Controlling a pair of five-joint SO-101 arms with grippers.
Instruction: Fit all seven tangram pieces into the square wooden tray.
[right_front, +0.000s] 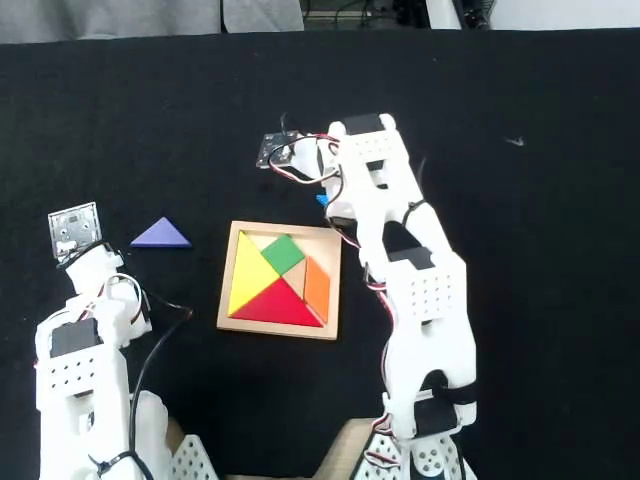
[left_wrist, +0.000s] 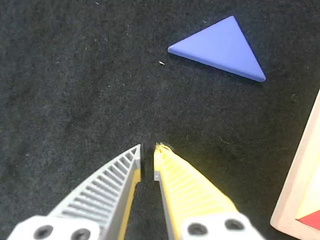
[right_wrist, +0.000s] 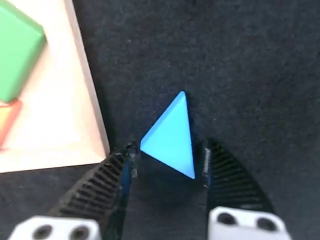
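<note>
Left pincer (left_wrist: 149, 150) is kept pinched tight just above the counter (right_front: 520, 250). Five pieces are seated in the square wooden tray (right_front: 229, 285): one yellow triangle (right_front: 248, 280), one red triangle (right_front: 278, 303), one orange parallelogram (right_front: 317, 285), one green square (right_front: 283, 253) and one small tan triangle. One purple triangle (right_front: 161, 235) is parked near the tray. Past the tray, one blue triangle (right_wrist: 172, 137) is straddled by the right pincer (right_wrist: 168, 147), narrowly parted.

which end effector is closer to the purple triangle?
Left. Left end effector is just short of the purple triangle, apart from it; right end effector straddles a light blue triangle across the tray.
</note>
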